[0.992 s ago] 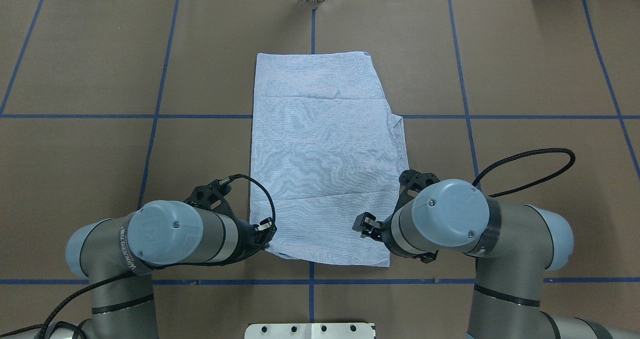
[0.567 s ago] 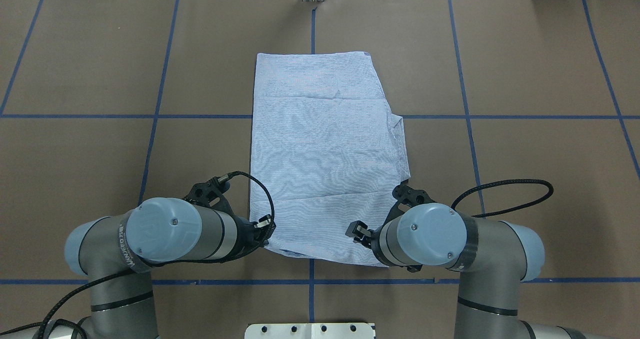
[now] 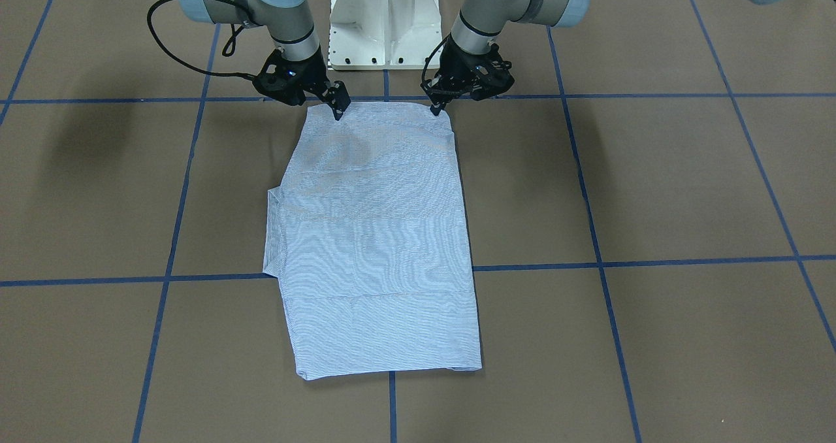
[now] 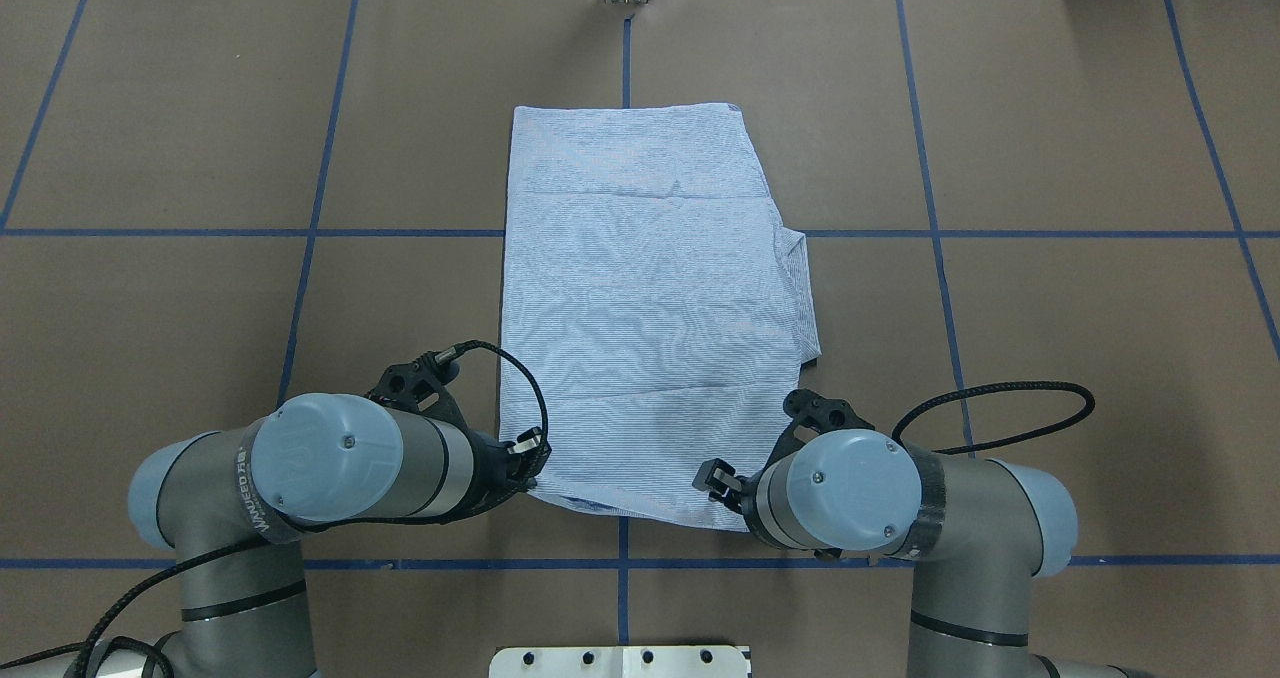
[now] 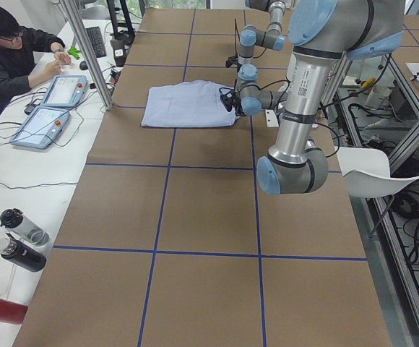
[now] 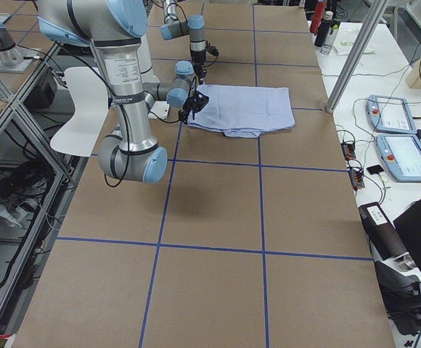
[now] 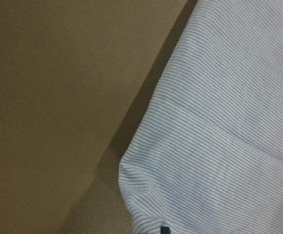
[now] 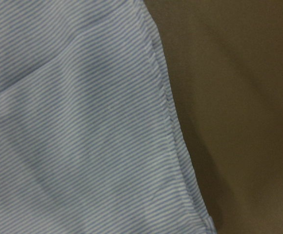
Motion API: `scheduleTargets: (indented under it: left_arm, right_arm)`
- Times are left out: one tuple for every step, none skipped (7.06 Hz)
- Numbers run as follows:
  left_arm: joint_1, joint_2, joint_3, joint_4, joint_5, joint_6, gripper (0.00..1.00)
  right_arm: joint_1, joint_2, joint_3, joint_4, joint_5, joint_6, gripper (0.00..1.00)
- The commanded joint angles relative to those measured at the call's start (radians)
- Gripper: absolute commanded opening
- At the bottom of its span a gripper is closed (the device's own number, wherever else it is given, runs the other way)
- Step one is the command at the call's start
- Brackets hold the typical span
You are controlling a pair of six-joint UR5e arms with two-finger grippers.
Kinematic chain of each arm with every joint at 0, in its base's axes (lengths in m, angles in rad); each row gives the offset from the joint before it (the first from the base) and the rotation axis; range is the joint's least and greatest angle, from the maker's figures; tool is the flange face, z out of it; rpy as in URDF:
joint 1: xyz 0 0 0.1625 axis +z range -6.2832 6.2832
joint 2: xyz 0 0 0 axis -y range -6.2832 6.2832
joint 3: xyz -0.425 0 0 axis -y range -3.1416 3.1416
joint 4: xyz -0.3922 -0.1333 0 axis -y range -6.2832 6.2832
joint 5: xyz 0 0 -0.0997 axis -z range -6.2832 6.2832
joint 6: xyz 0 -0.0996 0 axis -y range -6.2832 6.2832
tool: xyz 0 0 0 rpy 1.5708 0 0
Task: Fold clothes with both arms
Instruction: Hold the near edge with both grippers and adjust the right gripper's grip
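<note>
Our right gripper (image 4: 712,478) has slid toward the overhead frame's lower edge; our left gripper (image 4: 532,455) has barely shifted. We judge only the left pinched on the near hem of the shirt (image 4: 650,298), lying flat at centre frame, its length running upward from them

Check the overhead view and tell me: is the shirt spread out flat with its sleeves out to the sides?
No, the shirt lies folded into a narrow rectangle, with no sleeve stretched out to either side.
</note>
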Motion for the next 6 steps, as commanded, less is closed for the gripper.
scheduleTargets:
  left_arm:
    - [0.0,0.0,0.0,0.0,0.0,0.0,0.0]
    - [-0.002,0.0,0.002,0.0,0.0,0.0,0.0]
    - [-0.003,0.0,0.0,0.0,0.0,0.0,0.0]
    - [-0.005,0.0,0.0,0.0,0.0,0.0,0.0]
    - [-0.008,0.0,0.0,0.0,0.0,0.0,0.0]
    - [-0.008,0.002,0.002,0.0,0.0,0.0,0.0]
  right_arm:
    - [-0.008,0.005,-0.008,-0.023,-0.001,-0.001,1.0]
    - [-0.008,0.004,-0.008,-0.023,-0.001,-0.001,1.0]
    - [-0.008,0.004,-0.011,-0.023,-0.001,-0.001,1.0]
    - [-0.008,0.004,-0.011,-0.023,-0.001,-0.001,1.0]
    - [-0.008,0.005,-0.011,-0.023,-0.003,-0.001,1.0]
    - [-0.008,0.005,-0.011,-0.023,-0.003,-0.001,0.98]
